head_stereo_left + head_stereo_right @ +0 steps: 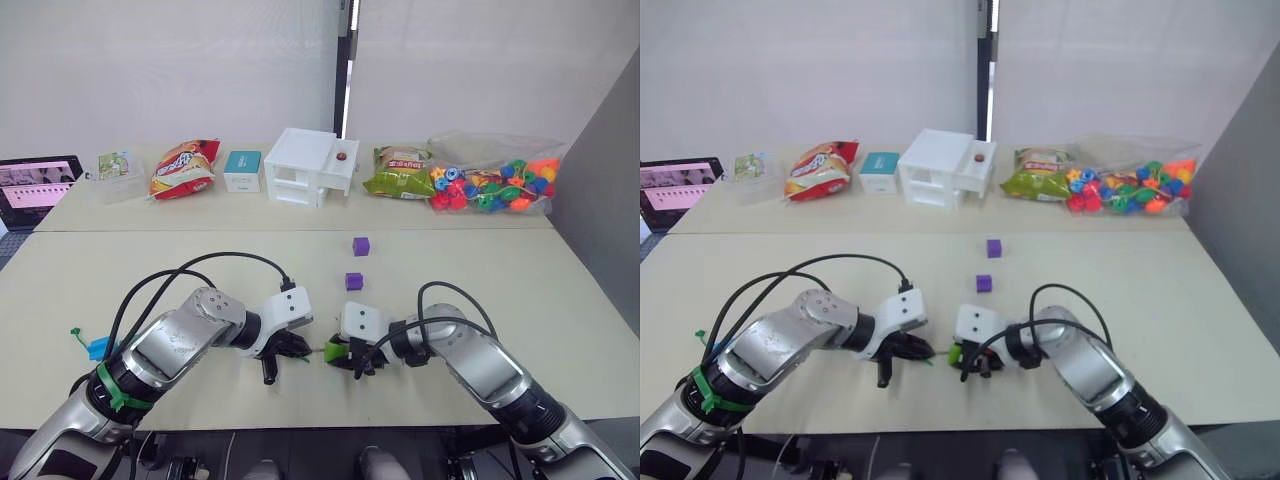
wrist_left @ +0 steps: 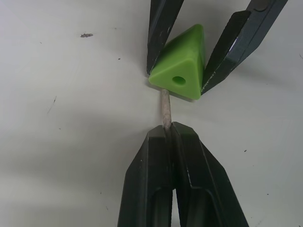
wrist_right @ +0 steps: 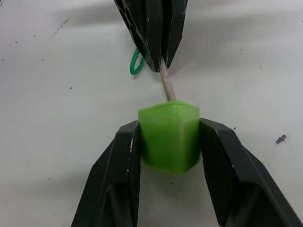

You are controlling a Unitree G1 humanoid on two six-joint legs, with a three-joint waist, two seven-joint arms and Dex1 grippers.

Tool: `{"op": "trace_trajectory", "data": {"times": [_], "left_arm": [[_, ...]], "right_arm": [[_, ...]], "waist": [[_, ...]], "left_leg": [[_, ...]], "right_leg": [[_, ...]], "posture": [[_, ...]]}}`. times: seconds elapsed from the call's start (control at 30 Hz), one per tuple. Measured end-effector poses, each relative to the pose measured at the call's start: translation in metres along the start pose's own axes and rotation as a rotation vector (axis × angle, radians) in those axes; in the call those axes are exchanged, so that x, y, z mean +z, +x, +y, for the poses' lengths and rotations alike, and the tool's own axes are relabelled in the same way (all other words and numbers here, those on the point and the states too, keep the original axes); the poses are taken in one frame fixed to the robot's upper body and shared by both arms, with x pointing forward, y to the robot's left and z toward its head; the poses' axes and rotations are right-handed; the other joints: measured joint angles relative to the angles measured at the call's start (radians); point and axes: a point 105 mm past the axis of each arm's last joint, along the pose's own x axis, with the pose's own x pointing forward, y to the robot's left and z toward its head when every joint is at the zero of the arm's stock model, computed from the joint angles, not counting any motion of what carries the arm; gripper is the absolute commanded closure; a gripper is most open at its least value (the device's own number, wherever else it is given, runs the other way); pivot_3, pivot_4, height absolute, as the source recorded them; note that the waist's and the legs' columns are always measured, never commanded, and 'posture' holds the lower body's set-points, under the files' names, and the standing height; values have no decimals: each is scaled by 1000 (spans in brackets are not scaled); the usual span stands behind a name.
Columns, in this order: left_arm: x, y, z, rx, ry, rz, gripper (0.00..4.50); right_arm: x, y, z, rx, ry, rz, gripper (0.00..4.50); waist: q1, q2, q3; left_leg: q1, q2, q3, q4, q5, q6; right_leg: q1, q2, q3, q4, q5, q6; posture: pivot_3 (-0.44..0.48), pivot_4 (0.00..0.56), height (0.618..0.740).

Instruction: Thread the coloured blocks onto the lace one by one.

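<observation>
1. Near table edge, centre: L gripper (image 2: 166, 135) at 9 o'clock and R gripper (image 3: 169, 142) at 3 o'clock face each other, tips nearly meeting.
2. L fingers pressed together on the lace (image 2: 165, 109). Its stiff pale tip runs straight along the fingers' line, long axis L–R across the table (image 1: 480, 290), pointing at the R gripper.
3. R fingers clamp the light green block (image 3: 169, 135) from both sides. The block's hole faces the L gripper; lace tip touches the block just beside the hole.
4. Green cord loop behind the L fingers.
5. 2 purple blocks (image 1: 354, 281), (image 1: 361, 246) lie at 12 o'clock from the grippers, well apart.
6. Blue block (image 1: 98, 348) at far 9 o'clock.
</observation>
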Motion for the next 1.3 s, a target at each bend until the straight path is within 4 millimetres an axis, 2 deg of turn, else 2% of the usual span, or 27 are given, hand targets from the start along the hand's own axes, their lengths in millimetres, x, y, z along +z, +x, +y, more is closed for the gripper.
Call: {"op": "trace_trajectory", "data": {"times": [0.3, 0.9, 1.3], "left_arm": [[-9, -9, -2, -3, 13, 14, 4500], [2, -11, -1, 5, 9, -46, 4500], [6, -11, -10, -21, 18, -50, 4500]], "right_arm": [[-4, -2, 0, -4, -2, 18, 3188], [-4, -2, 1, -2, -5, 18, 3188], [-4, -3, 1, -3, -8, 23, 3188]], "waist": [[5, 0, 0], [6, 0, 0], [8, 0, 0]], "left_leg": [[0, 0, 0, 0, 0, 0], [0, 0, 0, 0, 0, 0], [0, 0, 0, 0, 0, 0]], "right_leg": [[0, -1, 0, 0, 0, 0], [0, 0, 0, -1, 0, 0], [0, -1, 0, -1, 0, 0]], "posture": [[0, 150, 740], [0, 150, 740], [0, 150, 740]]}}
